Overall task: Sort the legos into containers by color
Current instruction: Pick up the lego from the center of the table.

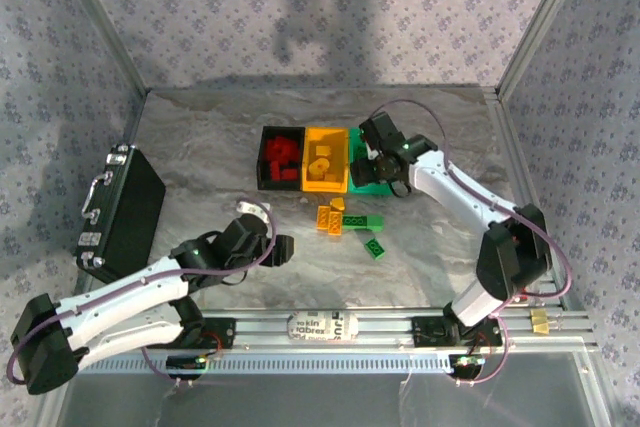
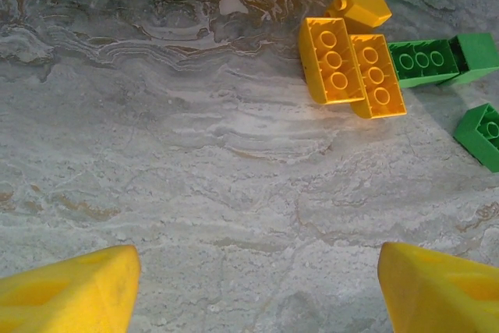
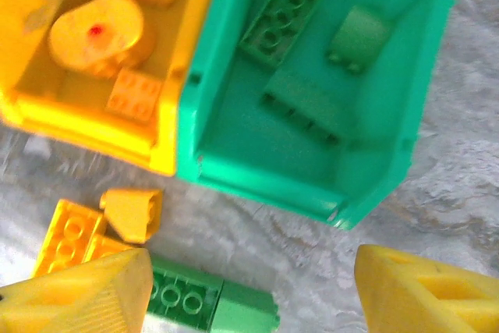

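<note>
Right gripper (image 3: 251, 282): spread wide, holding nothing, at near edge of green container (image 3: 257, 185); three green legos (image 3: 300, 103) lying inside. Left gripper (image 2: 257, 274): spread wide, empty, above table (image 2: 195, 177), facing loose yellow legos (image 2: 351, 68).

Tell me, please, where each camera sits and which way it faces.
Top external: high behind the left arm and right arm, both visible, facing down at the table.
Left wrist: looks past the open left claw at yellow bricks.
Right wrist: looks past the open right claw into the green bin.
Both wrists share those bricks.
</note>
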You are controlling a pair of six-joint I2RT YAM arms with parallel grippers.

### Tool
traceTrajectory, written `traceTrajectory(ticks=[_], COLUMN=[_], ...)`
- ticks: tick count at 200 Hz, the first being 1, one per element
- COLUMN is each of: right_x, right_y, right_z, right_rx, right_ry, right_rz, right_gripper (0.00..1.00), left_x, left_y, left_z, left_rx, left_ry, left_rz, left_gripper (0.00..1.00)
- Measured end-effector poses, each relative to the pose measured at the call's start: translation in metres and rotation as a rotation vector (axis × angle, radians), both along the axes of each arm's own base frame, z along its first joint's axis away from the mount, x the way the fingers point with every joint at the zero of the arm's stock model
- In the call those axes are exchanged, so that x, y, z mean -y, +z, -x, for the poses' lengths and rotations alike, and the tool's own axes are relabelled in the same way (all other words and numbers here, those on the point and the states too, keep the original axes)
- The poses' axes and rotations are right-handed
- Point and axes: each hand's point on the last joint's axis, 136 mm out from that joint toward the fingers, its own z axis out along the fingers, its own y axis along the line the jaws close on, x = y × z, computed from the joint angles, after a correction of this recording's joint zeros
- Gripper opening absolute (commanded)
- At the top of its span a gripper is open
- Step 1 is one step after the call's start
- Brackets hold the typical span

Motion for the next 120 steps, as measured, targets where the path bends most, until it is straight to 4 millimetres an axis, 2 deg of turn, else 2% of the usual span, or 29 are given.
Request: traceTrajectory(ticks=[65, 92, 120], right_x=[-0.026, -0.036, -0.036], right_y=[-0.044, -0.065, -0.088], right_z=[0.049, 0.061, 0.065], right_rx=[-0.079, -0.114, -0.168], right_ry=[0.372, 0.495, 0.567], right_rz=[0.096, 0.15, 0.189], right_gripper=[0.72, 0.74, 0.75], left_x=[-0.004, -0.004, -0.005], left_y=[-0.009, -0.009, -0.009], left_z=[0.003, 0.003, 0.003], left_rx=[-0.015, -0.015, -0.014], left_ry=[0.0, 0.0, 0.0], left_rz=[-0.021, -0.021, -0.02], left_gripper=[0.8, 0.8, 0.8])
